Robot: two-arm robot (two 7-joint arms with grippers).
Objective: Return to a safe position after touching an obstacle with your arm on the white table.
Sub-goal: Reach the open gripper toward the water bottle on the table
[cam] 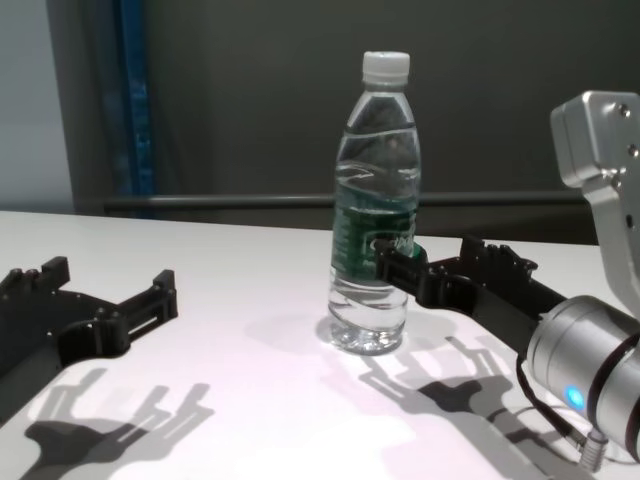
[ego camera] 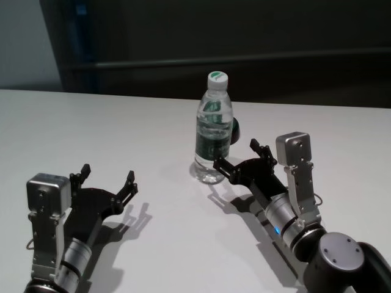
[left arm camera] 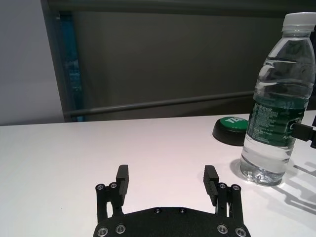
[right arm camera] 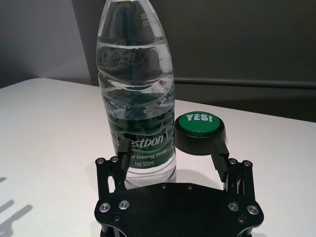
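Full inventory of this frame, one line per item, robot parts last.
water bottle: 1, clear with white cap and dark green label, upright on the table right of centre, directly ahead of the right gripper.
button puck: 1, black body with green "YES!" top, on the table just behind and right of the bottle.
white table: 1, plain white, spans the whole foreground.
rail: 1, grey, horizontal on the dark wall behind the table.
left gripper: 1, black, open, low over the near left table, nothing between its fingers.
right gripper: 1, black, open, its left finger at the bottle's label, its other finger towards the puck; contact cannot be confirmed.
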